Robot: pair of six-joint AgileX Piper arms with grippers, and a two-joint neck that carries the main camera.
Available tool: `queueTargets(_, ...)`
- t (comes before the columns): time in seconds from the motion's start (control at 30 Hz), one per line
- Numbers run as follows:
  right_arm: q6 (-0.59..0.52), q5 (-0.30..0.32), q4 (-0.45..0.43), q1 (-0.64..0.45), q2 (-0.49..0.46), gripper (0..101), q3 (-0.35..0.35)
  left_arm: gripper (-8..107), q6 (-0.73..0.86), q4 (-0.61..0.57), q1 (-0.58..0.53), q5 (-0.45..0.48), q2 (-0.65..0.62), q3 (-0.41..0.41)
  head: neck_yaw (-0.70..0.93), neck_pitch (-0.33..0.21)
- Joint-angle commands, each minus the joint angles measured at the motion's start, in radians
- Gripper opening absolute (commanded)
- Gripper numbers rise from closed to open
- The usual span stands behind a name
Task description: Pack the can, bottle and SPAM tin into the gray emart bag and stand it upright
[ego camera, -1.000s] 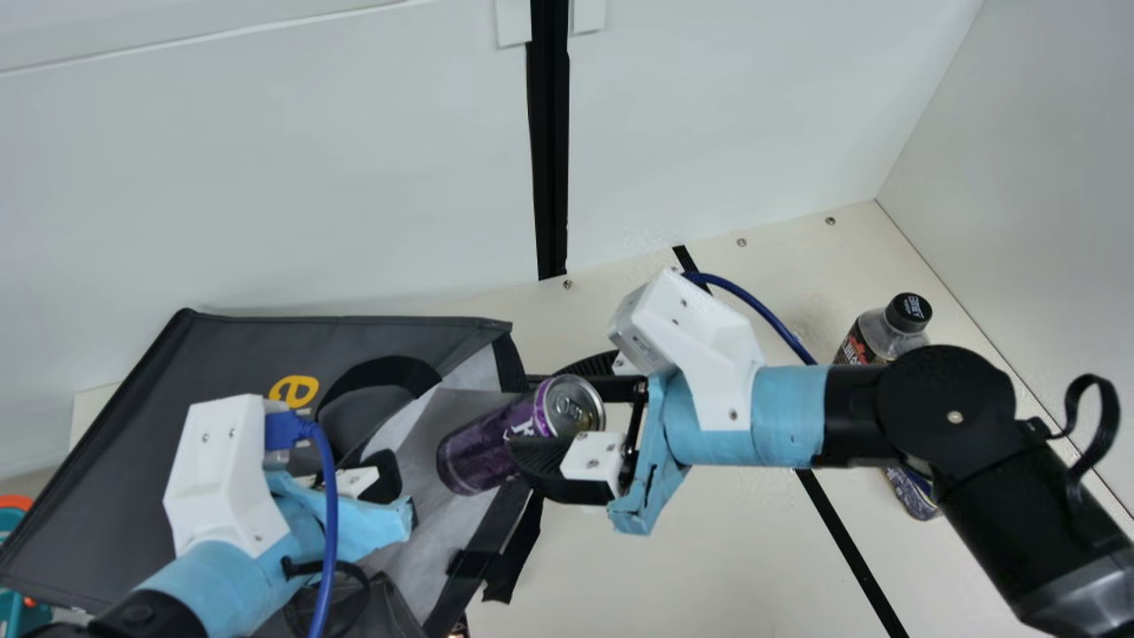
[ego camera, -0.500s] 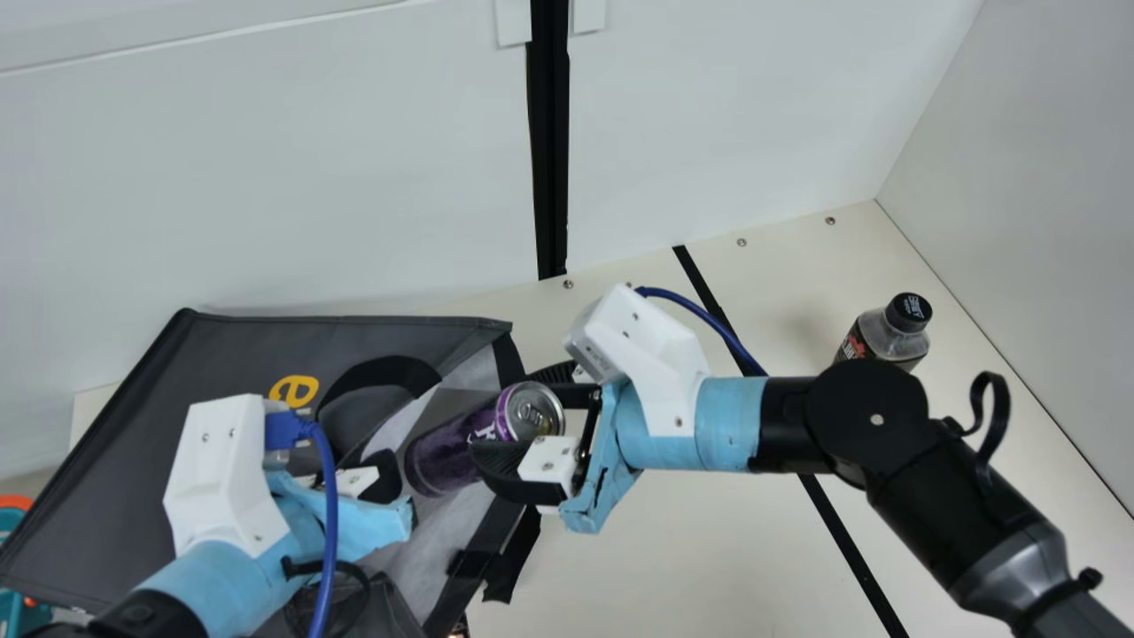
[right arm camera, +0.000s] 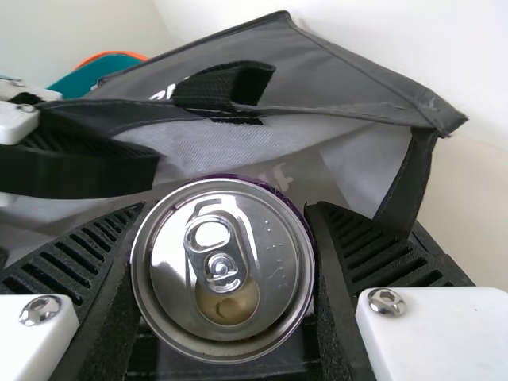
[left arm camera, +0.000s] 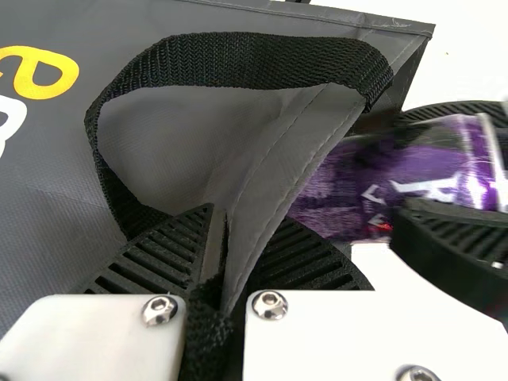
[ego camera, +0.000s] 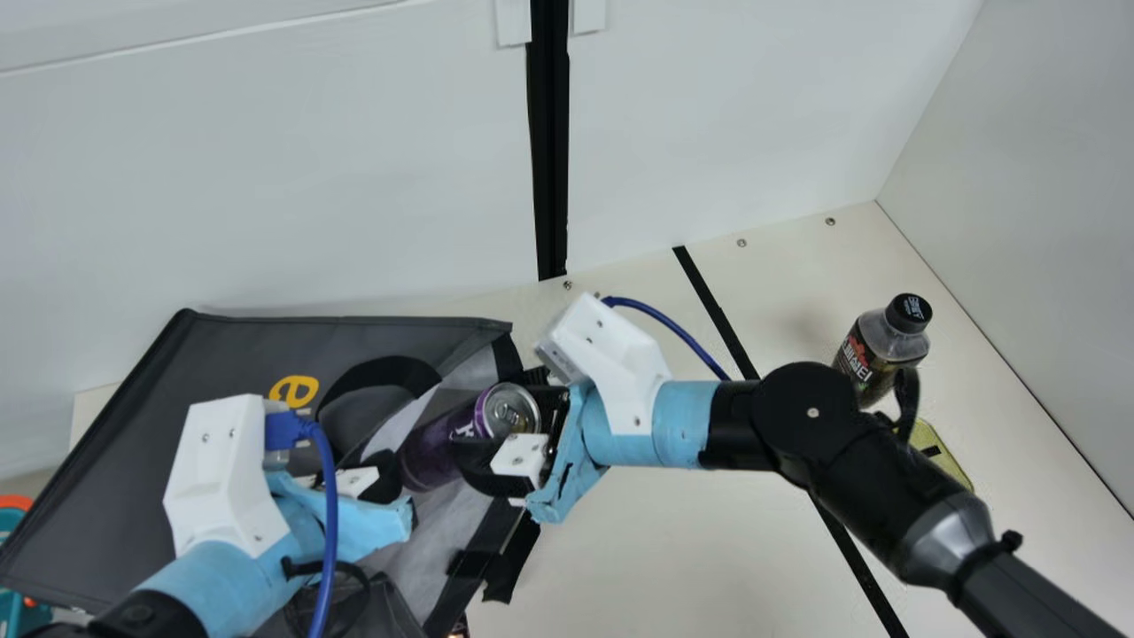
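The gray emart bag [ego camera: 257, 346] lies on its side, mouth toward the right. At its rim is my left gripper [ego camera: 381, 478]; in the left wrist view this gripper [left arm camera: 226, 226] is shut on the bag's edge. My right gripper [ego camera: 498, 424] holds the purple can [ego camera: 434, 452] at the mouth, its far end inside. In the right wrist view the right gripper [right arm camera: 230, 238] has a finger on each side of the can's silver top [right arm camera: 222, 270]. The bottle [ego camera: 886, 341] stands at the right. A yellow-topped object, probably the SPAM tin [ego camera: 941, 454], is partly hidden by the right arm.
A black strap handle [left arm camera: 238, 59] arches over the bag's upper side. Black tape runs across the table [ego camera: 673, 540] under the right arm. White walls rise behind and at the right. A teal and orange object [ego camera: 13, 523] is at the far left edge.
My right gripper has moved left with the can, bringing it farther into the bag's mouth. More of the bottle and the yellow-topped object now shows. My left arm and the bag have kept still.
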Motion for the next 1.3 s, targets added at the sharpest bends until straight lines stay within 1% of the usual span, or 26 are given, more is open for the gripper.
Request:
queueTargets(0.0,-0.012,-0.011,0.008,0.005,0.012,0,0.002,-8,0.0,0.0,0.0,0.0,0.0,0.0,-0.001,-0.023)
queueTargets(0.67,-0.142,-0.112,0.142,0.091,0.147,0,0.016,-8,0.0,0.0,0.0,0.0,0.0,0.0,-0.001,-0.023)
queueTargets(1.07,-0.187,-0.17,0.193,0.162,0.232,0,-0.012,-8,0.0,0.0,0.0,0.0,0.0,0.0,-0.001,-0.023)
queueTargets(1.27,-0.188,-0.193,0.201,0.187,0.269,0,-0.032,-8,0.0,0.0,0.0,0.0,0.0,0.0,-0.001,-0.023)
